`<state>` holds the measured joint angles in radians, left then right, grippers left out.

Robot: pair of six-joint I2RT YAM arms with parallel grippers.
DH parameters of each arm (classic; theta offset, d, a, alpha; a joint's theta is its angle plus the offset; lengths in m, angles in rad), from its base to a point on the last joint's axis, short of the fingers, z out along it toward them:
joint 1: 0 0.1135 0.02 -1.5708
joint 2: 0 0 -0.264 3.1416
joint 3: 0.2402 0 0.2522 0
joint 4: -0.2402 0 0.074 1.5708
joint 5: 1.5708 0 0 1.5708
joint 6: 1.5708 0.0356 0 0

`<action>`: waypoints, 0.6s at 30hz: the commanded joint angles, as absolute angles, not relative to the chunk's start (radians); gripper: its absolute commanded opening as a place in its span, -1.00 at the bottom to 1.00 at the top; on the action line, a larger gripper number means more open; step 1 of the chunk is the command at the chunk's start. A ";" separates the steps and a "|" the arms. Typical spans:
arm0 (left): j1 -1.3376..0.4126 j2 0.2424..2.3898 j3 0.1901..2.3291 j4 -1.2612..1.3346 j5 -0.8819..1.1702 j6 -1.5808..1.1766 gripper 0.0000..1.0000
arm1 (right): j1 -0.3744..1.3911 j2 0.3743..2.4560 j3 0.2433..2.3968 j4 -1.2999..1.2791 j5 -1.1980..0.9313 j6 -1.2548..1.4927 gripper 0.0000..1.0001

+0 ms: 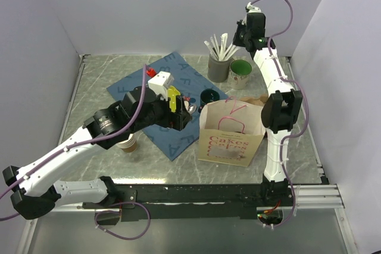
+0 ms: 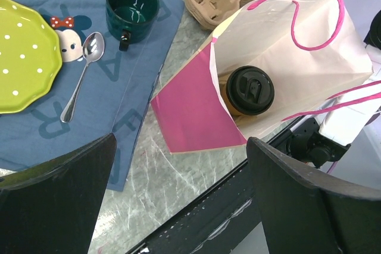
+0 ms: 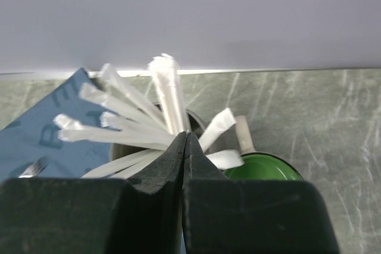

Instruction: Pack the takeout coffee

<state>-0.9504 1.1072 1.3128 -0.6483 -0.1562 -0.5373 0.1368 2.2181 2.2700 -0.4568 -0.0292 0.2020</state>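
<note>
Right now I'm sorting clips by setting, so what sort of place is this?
Probably a mock café counter in a robot test booth: plain white walls enclose a marble-look table, a paper bag holds a lidded coffee, and wrapped straws stand in a pot.

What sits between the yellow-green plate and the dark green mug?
Between plate and mug: a metal spoon on the blue mat, beside a cartoon mouse print. Seen in the left wrist view.
</note>
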 commanded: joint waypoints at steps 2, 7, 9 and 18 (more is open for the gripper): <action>-0.948 1.063 1.305 -0.600 -0.173 -0.519 0.94 | 0.130 2.079 2.295 -0.403 -0.132 0.196 -1.00; -0.948 1.043 1.293 -0.588 -0.164 -0.497 0.94 | 0.132 2.026 2.286 -0.394 -0.149 0.184 -1.00; -0.948 1.042 1.295 -0.588 -0.167 -0.491 0.94 | 0.132 2.022 2.301 -0.406 -0.137 0.175 -1.00; -0.948 1.058 1.351 -0.583 -0.176 -0.433 0.93 | 0.133 1.919 2.388 -0.520 -0.153 0.155 -1.00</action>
<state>-0.9504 1.0592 1.2972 -0.6258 -0.1570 -0.4782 0.1368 2.0323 2.2997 -0.4740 -0.1356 0.1806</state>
